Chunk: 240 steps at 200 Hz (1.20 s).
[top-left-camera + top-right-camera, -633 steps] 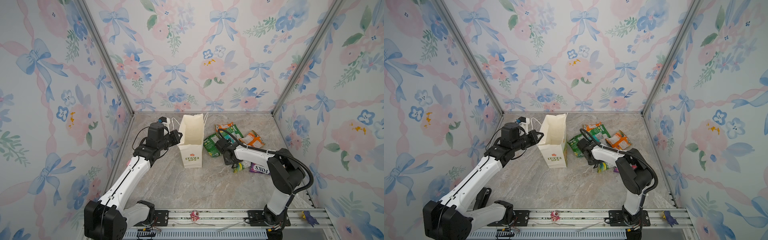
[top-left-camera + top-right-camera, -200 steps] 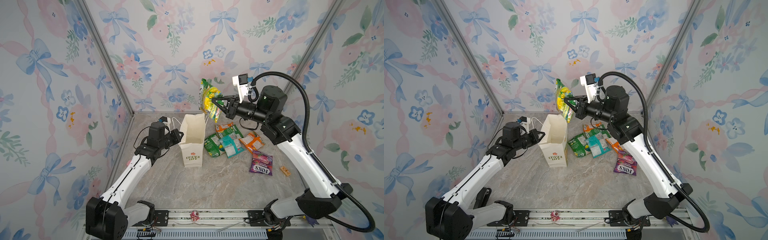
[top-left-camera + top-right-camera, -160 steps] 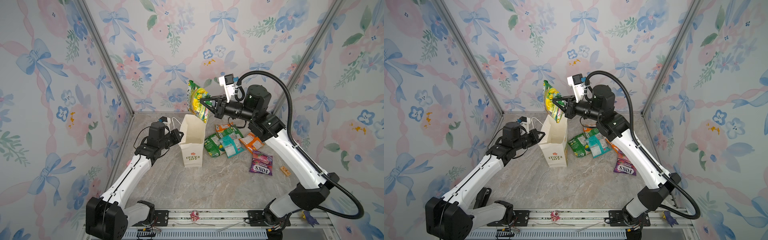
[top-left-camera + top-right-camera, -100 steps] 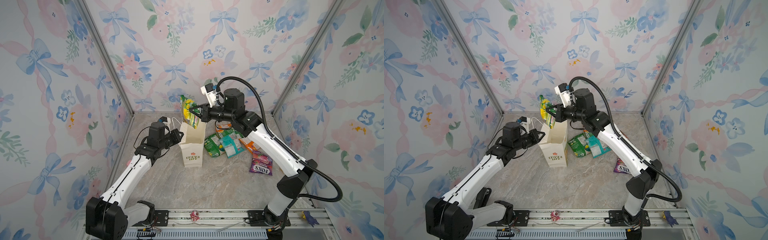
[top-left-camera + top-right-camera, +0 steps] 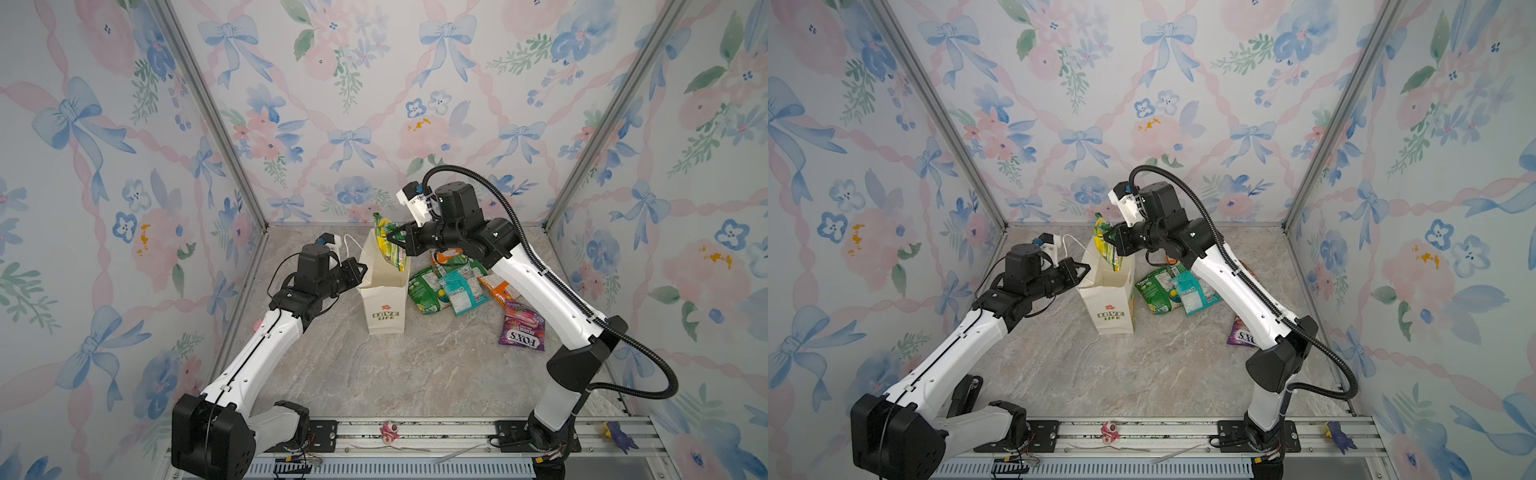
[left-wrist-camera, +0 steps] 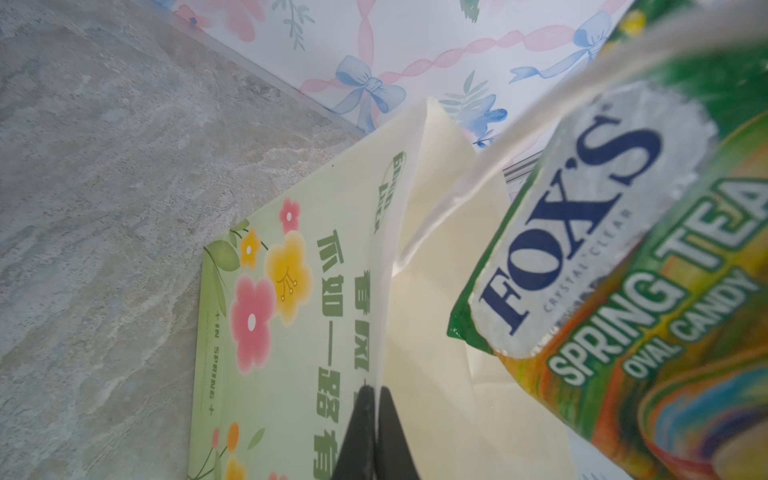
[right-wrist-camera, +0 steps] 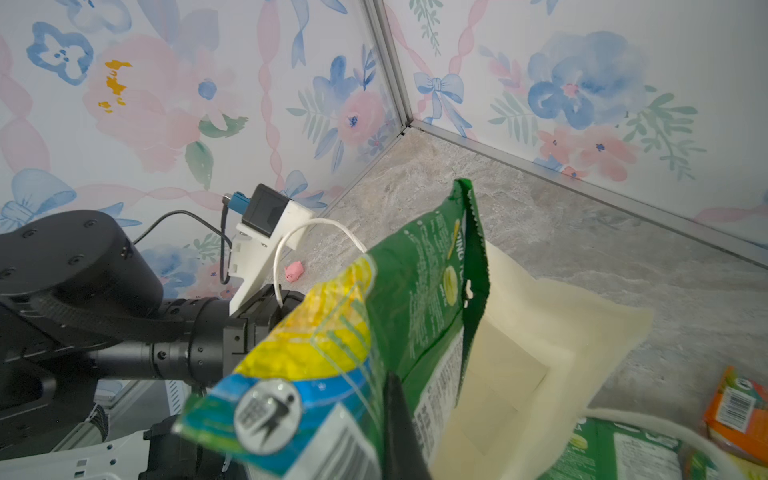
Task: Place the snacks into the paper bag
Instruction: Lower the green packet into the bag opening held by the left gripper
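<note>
Here's the right gripper [image 5: 392, 240] clamped on the glossy green-and-yellow FOX'S candy packet [image 5: 390, 249], dangling it at the mouth of the tall cream paper bag [image 5: 384, 305], centre of a top view; not let go yet; the left gripper [image 5: 360, 270] is pinched together on the bag's rim, bracing it; what shows of the bag's inside looks bare; to its right the glossy green packet [image 5: 424, 291], teal packet [image 5: 461, 286], orange packet [image 5: 500, 291] and purple FOX'S packet [image 5: 523, 330] lie on the grey marbled tabletop [image 5: 415, 374]; most of the job remains, I'd say.
</note>
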### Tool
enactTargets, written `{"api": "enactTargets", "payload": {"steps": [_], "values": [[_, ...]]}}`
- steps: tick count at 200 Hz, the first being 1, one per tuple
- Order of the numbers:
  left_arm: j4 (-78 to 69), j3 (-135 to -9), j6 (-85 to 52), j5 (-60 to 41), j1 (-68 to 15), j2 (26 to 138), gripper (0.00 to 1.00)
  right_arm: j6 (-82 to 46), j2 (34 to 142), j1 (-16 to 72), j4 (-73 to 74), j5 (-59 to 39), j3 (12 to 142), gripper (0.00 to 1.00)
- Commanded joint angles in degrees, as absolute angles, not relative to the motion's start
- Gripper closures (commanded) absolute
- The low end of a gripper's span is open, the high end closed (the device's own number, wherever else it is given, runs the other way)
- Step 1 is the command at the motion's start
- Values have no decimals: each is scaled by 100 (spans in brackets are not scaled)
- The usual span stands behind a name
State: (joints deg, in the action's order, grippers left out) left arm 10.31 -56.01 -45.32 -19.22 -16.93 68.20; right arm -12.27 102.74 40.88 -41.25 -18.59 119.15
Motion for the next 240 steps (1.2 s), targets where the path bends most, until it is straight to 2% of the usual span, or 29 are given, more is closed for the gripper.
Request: {"api": "enactTargets", "payload": {"steps": [1, 55, 115, 240], "values": [[952, -5520, -4604, -1855, -1740, 6812, 100, -865, 10393, 4141, -4695, -1605, 12455, 100], [956, -5511, -4636, -1872, -1740, 6829, 100, -432, 10718, 4339, -5235, -1187, 12851, 100], [957, -5493, -4685, -1846, -1737, 6757, 100, 120, 11435, 4709, -6061, -281, 13791, 100], [923, -5520, -4773, -1829, -1749, 6825, 100, 454, 11669, 4922, -6263, 678, 13891, 99]]}}
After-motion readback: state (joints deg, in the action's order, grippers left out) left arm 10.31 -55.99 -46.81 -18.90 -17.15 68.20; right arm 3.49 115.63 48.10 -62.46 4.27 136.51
